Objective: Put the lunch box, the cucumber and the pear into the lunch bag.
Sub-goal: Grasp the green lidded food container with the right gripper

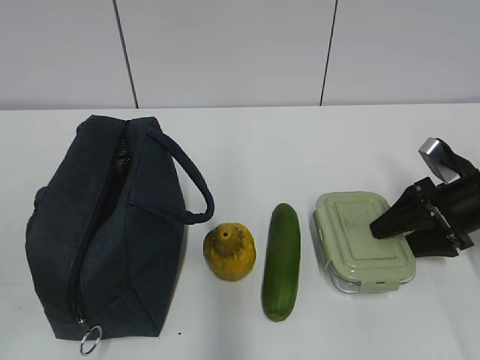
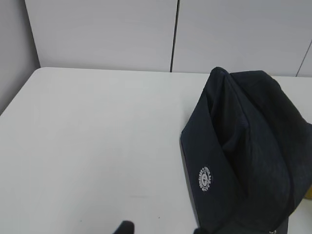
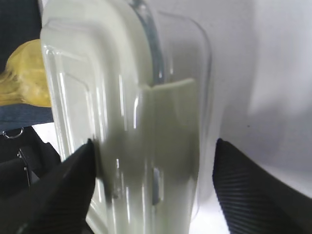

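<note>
Jaws spread around the lunch box (image 3: 141, 126), clear table (image 1: 300, 150) behind.

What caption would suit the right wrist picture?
Open right gripper straddling the green-lidded lunch box, with the pear behind.

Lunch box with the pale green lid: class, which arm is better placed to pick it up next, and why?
The right arm. Its open fingers already straddle the clear rectangular lunch box with the pale green lid. The left gripper sits far off beside the dark navy fabric lunch bag.
</note>
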### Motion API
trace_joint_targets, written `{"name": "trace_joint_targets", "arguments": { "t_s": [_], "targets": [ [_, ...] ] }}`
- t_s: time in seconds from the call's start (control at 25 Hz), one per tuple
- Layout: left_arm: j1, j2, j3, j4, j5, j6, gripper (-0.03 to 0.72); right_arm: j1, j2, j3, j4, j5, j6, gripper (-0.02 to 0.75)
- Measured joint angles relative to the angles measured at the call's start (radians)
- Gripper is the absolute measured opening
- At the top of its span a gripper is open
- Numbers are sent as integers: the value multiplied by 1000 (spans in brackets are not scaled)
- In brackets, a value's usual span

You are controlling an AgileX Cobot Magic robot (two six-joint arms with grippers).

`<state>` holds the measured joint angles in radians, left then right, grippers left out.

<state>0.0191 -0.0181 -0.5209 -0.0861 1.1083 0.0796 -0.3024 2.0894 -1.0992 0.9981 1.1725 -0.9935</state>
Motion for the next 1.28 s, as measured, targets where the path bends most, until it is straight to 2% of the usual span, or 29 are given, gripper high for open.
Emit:
{"name": "trace_joint_targets", "arguments": {
  "t_s": [0.36, 1.28],
  "targets": [
    [0, 0, 0, 0, 0, 0, 238, 0, 0, 0, 10, 17, -2, 419],
    [0, 0, 0, 0, 0, 0, 238, 0, 0, 0, 17, 21, -13, 388]
  ]
}}
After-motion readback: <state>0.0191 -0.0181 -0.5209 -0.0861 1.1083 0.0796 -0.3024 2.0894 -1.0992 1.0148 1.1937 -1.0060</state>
